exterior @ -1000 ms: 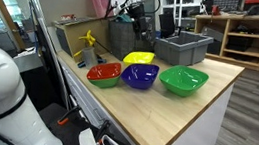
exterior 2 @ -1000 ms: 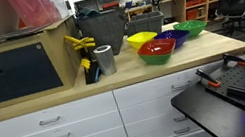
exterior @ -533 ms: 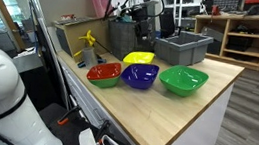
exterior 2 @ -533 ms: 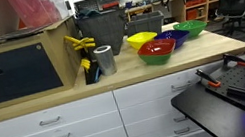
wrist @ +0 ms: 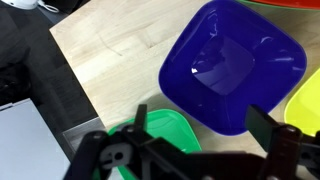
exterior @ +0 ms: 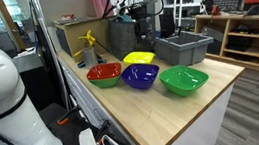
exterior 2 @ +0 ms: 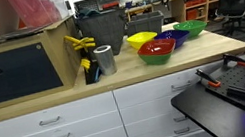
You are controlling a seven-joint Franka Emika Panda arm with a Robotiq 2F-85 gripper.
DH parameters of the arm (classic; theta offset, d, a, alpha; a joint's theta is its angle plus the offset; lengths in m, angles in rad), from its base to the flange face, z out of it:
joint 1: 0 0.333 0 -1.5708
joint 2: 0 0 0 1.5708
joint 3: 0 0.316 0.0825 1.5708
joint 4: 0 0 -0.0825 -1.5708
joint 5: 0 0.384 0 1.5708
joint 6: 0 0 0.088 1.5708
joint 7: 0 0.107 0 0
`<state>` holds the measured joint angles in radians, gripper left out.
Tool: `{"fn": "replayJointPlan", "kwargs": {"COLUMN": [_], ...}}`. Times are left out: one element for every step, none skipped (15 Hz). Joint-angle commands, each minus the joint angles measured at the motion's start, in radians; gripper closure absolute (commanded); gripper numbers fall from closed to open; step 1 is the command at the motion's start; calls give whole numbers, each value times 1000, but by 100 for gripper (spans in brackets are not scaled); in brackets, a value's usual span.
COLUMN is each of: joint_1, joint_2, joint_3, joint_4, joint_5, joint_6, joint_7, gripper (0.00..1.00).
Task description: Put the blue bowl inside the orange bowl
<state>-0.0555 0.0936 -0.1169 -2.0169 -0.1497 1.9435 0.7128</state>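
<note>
under end effector (wrist: 197, 118), probably, blue bowl (wrist: 235, 60)

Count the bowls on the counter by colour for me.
orange bowl: 1
blue bowl: 1
green bowl: 2
yellow bowl: 1
Total: 5 bowls

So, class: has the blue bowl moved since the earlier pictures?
No. The blue bowl still sits between the orange bowl and a green bowl, same spot on the counter.
</note>
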Motion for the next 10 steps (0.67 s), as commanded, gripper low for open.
{"fn": "replayJointPlan", "kwargs": {"joint_1": [-3, -8, -11, -16, -21, -29, -36, -45, -54, -61], "joint_2": [14, 16, 18, 18, 17, 12, 4, -8, -16, -25], "joint_3": [3, -2, -5, -11, -17, -24, -30, -37, -44, -52], "joint_4": [1, -4, -8, -16, -24, -35, -48, -70, -90, -114], "joint_5": [-12, -7, -3, -2, 1, 8, 15, 16, 17, 15], "joint_6": [4, 11, 12, 18, 25, 31, 39, 51, 59, 71], "joint_7": [10, 8, 5, 4, 1, 1, 2, -4, -9, -12], "gripper": [0, 0, 0, 0, 0, 0, 0, 0, 0, 0]}}
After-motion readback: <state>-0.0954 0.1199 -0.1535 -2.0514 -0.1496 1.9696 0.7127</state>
